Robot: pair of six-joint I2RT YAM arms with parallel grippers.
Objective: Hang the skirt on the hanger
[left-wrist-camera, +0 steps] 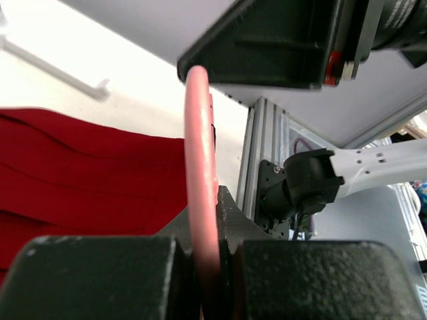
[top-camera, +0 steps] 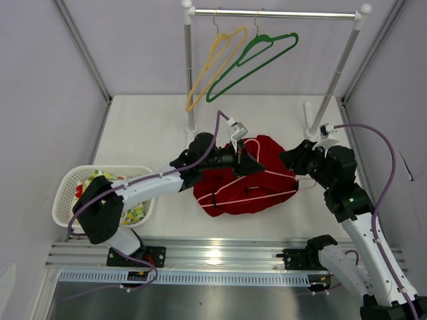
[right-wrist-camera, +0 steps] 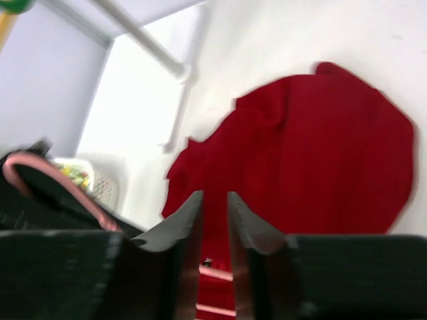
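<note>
- While the skirt (top-camera: pixel 263 180) was hung from the hanger above the table (top-camera: pixel 147 127), between the two arms, the hanger (left-wrist-camera: pixel 200 167) was seen at the top of it, its thin pink outline traced over the red cloth.
- Left gripper (top-camera: pixel 250 163) was reached in over the upper middle of the skirt and was clamped on the hanger; in the left wrist view the pink wire was pinched tight between the two fingers (left-wrist-camera: pixel 100 273).
- The skirt was hung on the hanger by its black loops; the cloth was seen under the wire.
- Right gripper (right-wrist-camera: pixel 213 207) was held at the right edge of the skirt, pointed toward it; the jaws were drawn almost together with only a thin gap, and nothing was seen held between them.
- Whether the right gripper was touching the cloth could not be told.
- A yellow hanger (top-camera: pixel 233 33) and a green hanger (top-camera: pixel 277 37) were hung side by side on the rail (top-camera: pixel 280 13) at the far end of the table.
- A white basket (top-camera: pixel 63 193) with printed cloth inside was placed at the left, beside the left arm.
</note>
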